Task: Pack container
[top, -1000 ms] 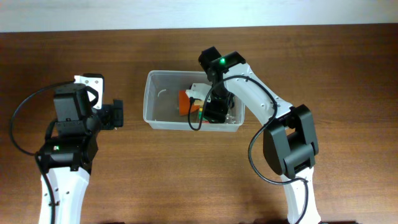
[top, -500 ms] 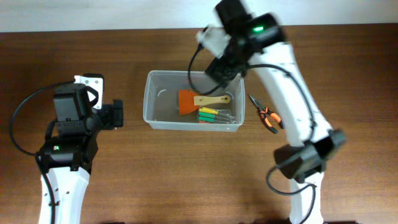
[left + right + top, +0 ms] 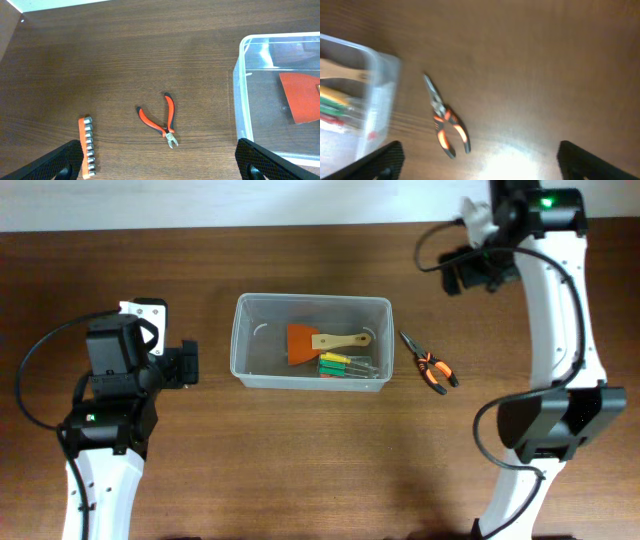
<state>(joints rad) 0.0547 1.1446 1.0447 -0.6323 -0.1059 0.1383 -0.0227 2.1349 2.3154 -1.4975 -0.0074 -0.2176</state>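
The container (image 3: 312, 299), a clear plastic bin, stands mid-table. It holds an orange scraper (image 3: 305, 343) with a wooden handle and a small case of coloured screwdrivers (image 3: 345, 365). My right gripper (image 3: 472, 272) is open and empty, high at the back right, away from the bin. Its wrist view shows the open jaws (image 3: 480, 157) above orange-handled pliers (image 3: 445, 122), with the bin's corner (image 3: 382, 95) at left. My left gripper (image 3: 187, 366) is open and empty, just left of the bin. Its jaws (image 3: 159, 165) show in the left wrist view, with the bin's wall (image 3: 239, 100) at right.
The orange-handled pliers (image 3: 430, 370) lie on the table right of the bin. The left wrist view shows red-handled cutters (image 3: 162, 120) and an orange strip of bits (image 3: 87, 146) on the table left of the bin. The overhead view does not show them.
My right gripper rose out of the container and swung to the back right, leaving the scraper and screwdrivers inside and uncovering the pliers. The left arm has not moved.
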